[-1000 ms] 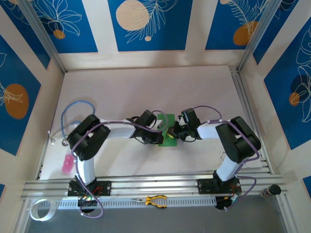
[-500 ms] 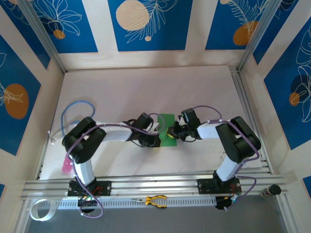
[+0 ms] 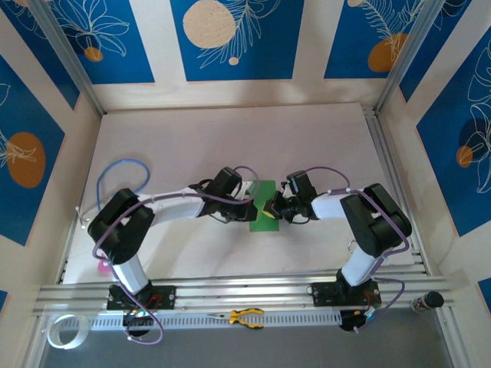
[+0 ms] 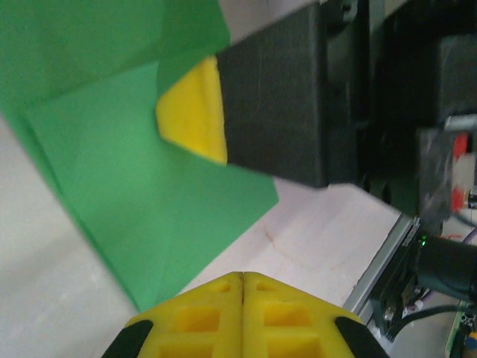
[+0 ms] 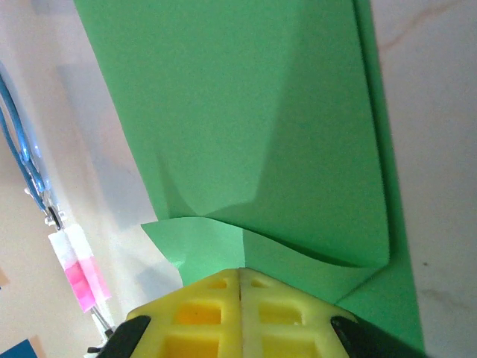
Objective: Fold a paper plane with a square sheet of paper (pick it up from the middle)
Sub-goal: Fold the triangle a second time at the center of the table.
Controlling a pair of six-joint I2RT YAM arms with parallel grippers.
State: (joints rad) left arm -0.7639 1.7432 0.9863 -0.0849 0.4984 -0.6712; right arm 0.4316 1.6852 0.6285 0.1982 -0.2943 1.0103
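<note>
Both closed, left hand [image 4: 242, 277] is raised and right hand [image 5: 240, 272] seemingly pins green paper [image 5: 246, 112].

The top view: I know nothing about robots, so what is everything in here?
green paper: one, bright green, partly folded, middle of the table
table: one, white, under everything
cable: one, blue, looped at the left
pink object: one, pink, near left, partly behind an arm
pliers: one, yellow handles, front rail
tape roll: one, whitish, front left corner
left fingers: two, yellow, closed, by the paper
right fingers: two, yellow, closed, at the paper
</note>
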